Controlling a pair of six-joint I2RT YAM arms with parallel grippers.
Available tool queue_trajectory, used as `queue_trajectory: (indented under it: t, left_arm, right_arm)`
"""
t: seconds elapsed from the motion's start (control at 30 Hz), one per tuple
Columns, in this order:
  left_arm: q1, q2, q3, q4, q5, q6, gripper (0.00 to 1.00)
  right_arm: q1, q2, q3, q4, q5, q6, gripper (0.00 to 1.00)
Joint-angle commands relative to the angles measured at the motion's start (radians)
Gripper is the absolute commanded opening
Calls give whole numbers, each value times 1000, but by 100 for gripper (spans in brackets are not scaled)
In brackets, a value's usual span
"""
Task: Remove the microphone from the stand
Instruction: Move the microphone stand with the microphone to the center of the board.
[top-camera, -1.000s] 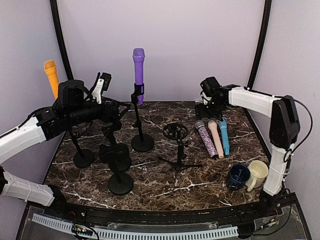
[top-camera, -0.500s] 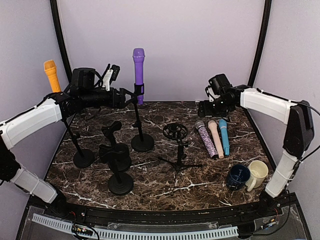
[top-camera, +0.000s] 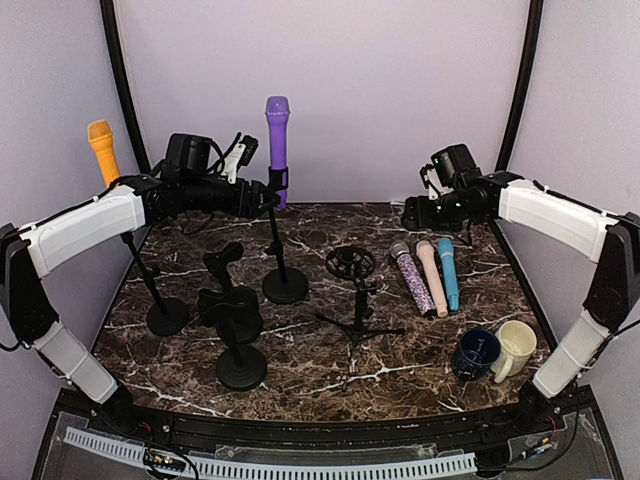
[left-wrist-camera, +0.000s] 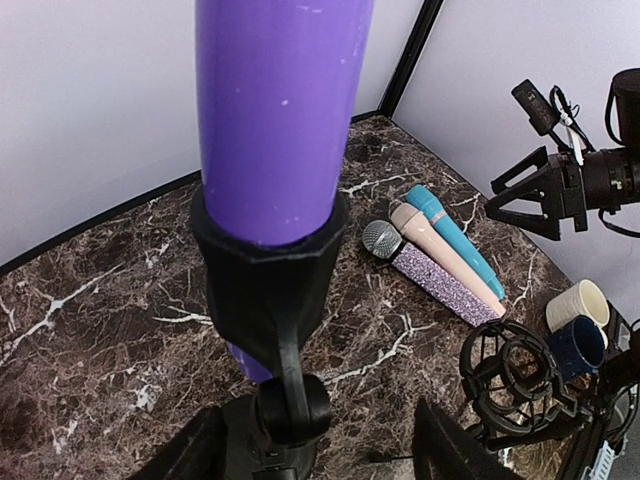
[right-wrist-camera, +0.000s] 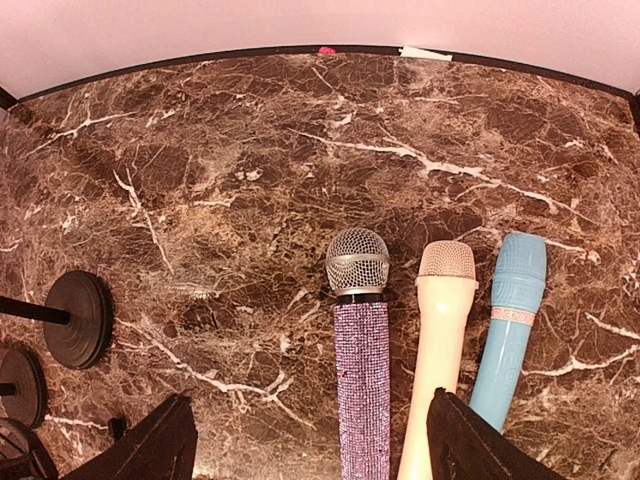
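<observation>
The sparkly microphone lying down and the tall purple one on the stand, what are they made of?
The glittery lilac microphone looks covered in tiny rhinestones sparkling in rows, with a silvery mesh head, probably metal. The tall purple microphone looks like smooth, faintly shiny plastic with small scuffs.

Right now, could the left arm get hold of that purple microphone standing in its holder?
Probably yes. The left gripper sits right beside the purple microphone, and its wrist view shows the open fingers either side of the clip.
</observation>
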Motion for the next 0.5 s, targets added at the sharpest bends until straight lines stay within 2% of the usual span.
queue_trajectory:
  t: [0.0, 0.23, 0.47]
  left_arm:
    - [6, 12, 66, -40, -7, 61, 62]
    - [6, 46, 89, -71, -15, 88, 48]
    - [6, 69, 107, -80, -25, 95, 43]
  right_arm:
    - [-3, -38, -26, 41, -11, 16, 80]
    - [-3, -51, -43, 44, -11, 20, 80]
    - [-3, -67, -55, 48, -10, 25, 80]
